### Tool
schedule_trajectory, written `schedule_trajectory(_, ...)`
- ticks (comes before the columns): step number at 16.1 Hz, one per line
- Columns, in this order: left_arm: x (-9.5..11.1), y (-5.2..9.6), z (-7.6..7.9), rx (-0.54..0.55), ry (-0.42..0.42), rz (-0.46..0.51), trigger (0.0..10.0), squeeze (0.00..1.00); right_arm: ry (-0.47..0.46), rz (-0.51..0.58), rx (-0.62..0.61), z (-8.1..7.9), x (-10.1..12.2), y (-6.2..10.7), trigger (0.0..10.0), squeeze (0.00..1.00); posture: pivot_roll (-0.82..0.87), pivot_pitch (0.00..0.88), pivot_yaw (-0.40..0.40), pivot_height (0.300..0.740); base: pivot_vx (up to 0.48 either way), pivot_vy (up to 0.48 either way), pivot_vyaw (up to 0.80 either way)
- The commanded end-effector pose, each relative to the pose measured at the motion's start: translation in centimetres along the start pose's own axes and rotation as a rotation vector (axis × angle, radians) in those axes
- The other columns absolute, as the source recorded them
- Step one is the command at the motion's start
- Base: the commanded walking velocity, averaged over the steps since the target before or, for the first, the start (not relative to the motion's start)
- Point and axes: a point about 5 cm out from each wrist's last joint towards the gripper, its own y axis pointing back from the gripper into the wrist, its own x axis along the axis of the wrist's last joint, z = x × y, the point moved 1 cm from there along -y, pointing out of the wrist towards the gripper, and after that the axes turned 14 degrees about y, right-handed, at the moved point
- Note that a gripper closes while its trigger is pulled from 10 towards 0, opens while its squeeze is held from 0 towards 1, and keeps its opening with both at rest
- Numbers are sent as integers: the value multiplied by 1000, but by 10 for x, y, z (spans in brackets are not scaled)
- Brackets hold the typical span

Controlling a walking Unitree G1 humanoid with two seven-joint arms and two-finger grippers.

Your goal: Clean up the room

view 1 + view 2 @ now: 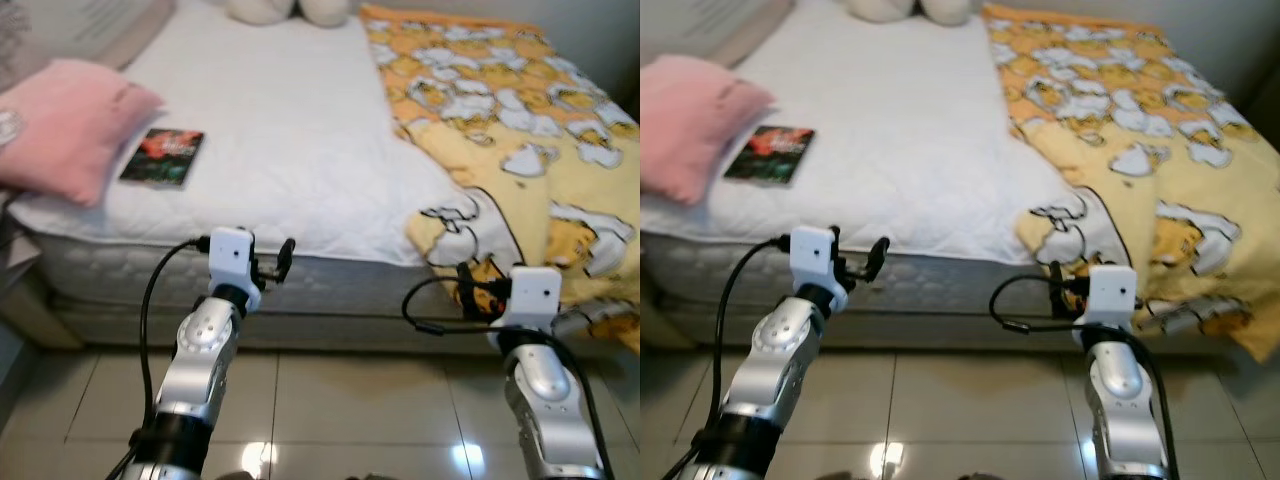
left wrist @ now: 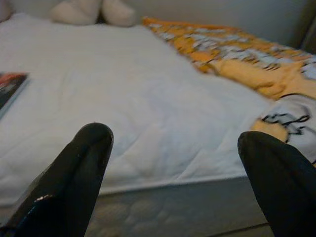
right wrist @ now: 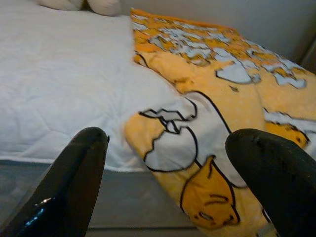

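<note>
— Two grippers are raised before the bed [image 1: 290, 150], aren't they? What is seen on it?

— A white mattress cover is seen, and a yellow blanket [image 1: 500, 110] printed with white and orange figures is spread over the robot's right half, its near corner draped over the mattress edge toward the tiled floor [image 1: 330, 400]. A pink pillow [image 1: 60, 125] is laid at the left edge, and two pale plush shapes [image 1: 285, 8] are set at the far end.

— And the smaller thing?

— A book [image 1: 163, 156] with a dark red cover is laid flat just beside the pillow, its long axis running away from the robot, slightly tilted.

— How are the claws held?

— The left gripper [image 2: 173, 168] is spread wide, nothing between its fingers [image 2: 74, 173]; it is aimed at the bare white cover near the mattress edge. The right gripper [image 3: 173, 173] is equally wide and empty, aimed at the blanket's hanging corner. Nothing is touched by either.

— What is given by one view and not another?

— The pillow is shown by the head views; in the left wrist view merely a corner of the book [image 2: 10, 89] is caught. The blanket's folded corner [image 3: 192, 148] is shown close by the right wrist view.
</note>
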Motion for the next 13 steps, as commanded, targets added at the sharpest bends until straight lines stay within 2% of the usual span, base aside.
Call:
schedule_trajectory(1,3,-5,7,-20,2,13,10000,0,3,2,-4,1,-1,0,10000,243,69,0,-67,736,0,0,-775)
schedule_trajectory(5,-1,-8,16,-45,-4,1,10000,0,6,3,-17,7,-2,1,10000,294,58,0,-60,736,0,0,-781)
schedule_trajectory(10,-1,-13,12,-37,-16,-18,10000,0,0,-12,-36,7,-8,7,10000,306,46,0,-50,736,0,0,-786)
schedule_trajectory(12,2,-14,18,-88,-3,-4,10000,0,4,-19,-43,8,-9,9,10000,306,34,0,-41,736,0,0,-788)
schedule_trajectory(13,2,-17,21,-109,-12,-8,10000,0,4,-21,-55,9,-9,9,10000,314,23,0,-35,736,454,0,-406)
